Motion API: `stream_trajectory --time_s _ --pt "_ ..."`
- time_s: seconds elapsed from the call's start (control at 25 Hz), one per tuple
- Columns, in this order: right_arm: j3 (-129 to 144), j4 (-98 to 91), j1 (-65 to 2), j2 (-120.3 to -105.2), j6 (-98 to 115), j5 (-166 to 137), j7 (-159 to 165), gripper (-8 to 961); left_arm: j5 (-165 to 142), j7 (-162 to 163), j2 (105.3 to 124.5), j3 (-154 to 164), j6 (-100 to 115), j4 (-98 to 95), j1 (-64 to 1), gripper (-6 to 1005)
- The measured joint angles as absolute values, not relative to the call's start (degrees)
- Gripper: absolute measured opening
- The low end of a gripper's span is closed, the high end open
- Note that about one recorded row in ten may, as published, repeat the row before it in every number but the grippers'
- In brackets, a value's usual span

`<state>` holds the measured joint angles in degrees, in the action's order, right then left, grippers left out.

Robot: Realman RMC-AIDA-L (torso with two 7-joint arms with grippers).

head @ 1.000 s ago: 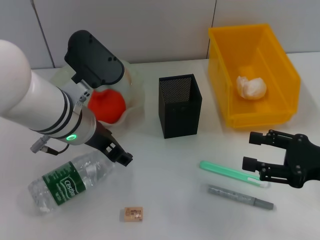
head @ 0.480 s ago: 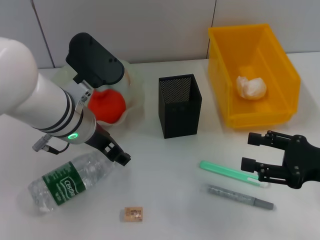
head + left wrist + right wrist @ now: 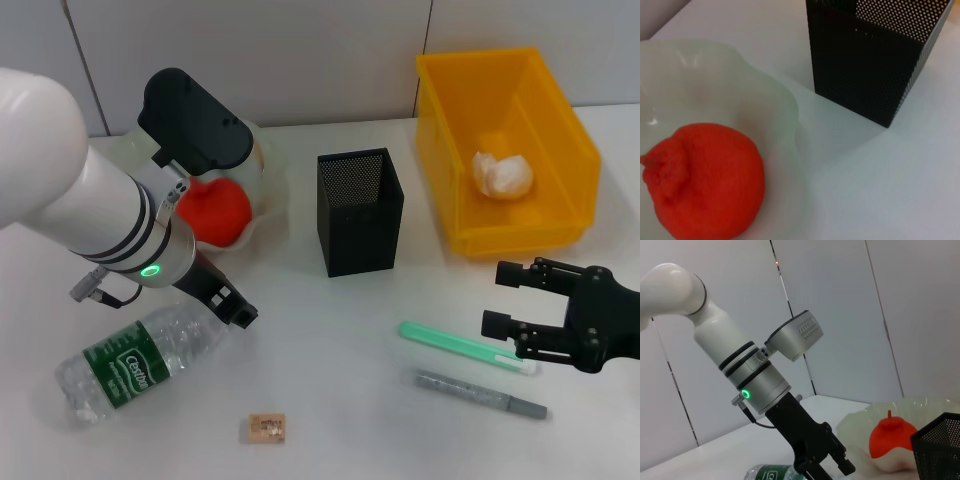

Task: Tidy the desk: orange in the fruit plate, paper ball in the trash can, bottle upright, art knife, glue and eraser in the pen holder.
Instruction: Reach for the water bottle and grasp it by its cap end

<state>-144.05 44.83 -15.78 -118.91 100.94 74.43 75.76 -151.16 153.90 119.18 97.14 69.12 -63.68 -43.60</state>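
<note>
Head view showed the left pincer [image 3: 235,310] at the lying bottle [image 3: 135,360], whose long axis ran diagonally away. Couldn't tell its opening. Right pincer [image 3: 502,298] sat wide, farther off.

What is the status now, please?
Left pincer at lying bottle, grip unclear. Right pincer open above green glue stick. Orange plated, paper ball binned.

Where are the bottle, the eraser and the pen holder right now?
bottle [image 3: 135,366]: head view, on its green label; it lies on its side.
eraser [image 3: 267,428]: head view, middle of its top face.
pen holder [image 3: 362,226]: head view, on its front mesh wall.
</note>
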Motion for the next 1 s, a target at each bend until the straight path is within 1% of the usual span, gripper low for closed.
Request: stream_trajectory --time_s 0.32,1.0 --pt "-143.64 44.66 -15.91 -118.91 100.41 74.44 75.76 762 -151.07 153.88 119.18 97.12 69.83 -63.68 -43.60 605" --pt "-143.60 43.47 -16.00 -118.92 100.36 74.45 75.67 762 -151.09 153.59 119.18 97.54 70.53 -63.47 -43.42 573"
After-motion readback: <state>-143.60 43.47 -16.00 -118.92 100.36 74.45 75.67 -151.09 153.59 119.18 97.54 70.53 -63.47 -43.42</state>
